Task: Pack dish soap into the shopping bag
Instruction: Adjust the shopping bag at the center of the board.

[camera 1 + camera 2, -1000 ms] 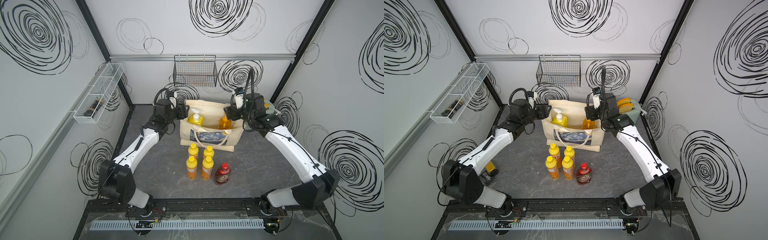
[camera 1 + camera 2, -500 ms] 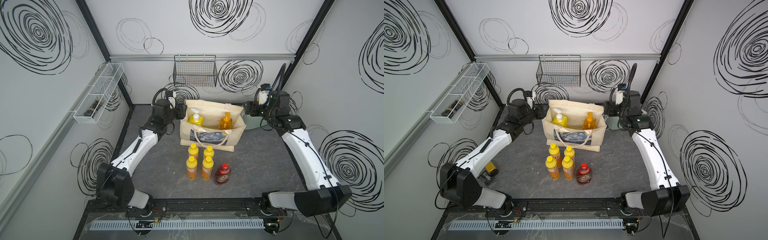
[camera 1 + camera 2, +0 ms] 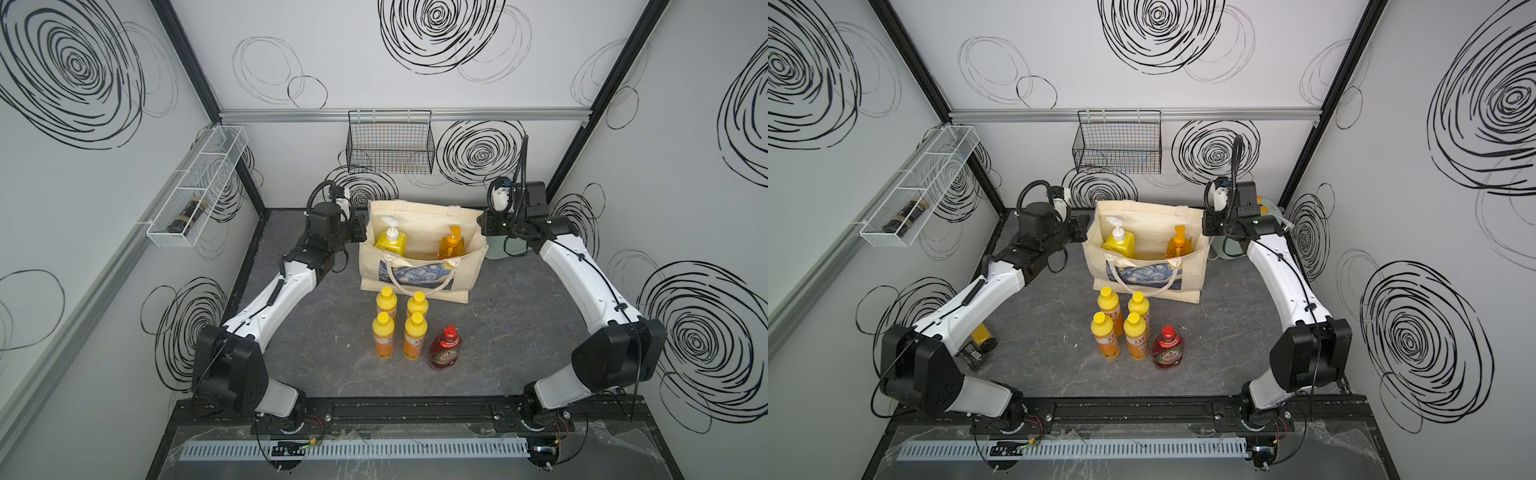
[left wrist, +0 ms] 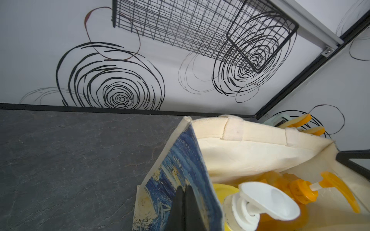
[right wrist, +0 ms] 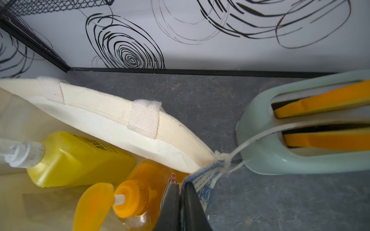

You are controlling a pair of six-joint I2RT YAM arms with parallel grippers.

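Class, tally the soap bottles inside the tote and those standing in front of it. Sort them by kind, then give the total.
Small yellow bottles: 4
Yellow bottle with white pump, in the shopping bag: 1
Orange pump bottle, in the bag: 1
Red Fairy bottle: 1
Total: 7
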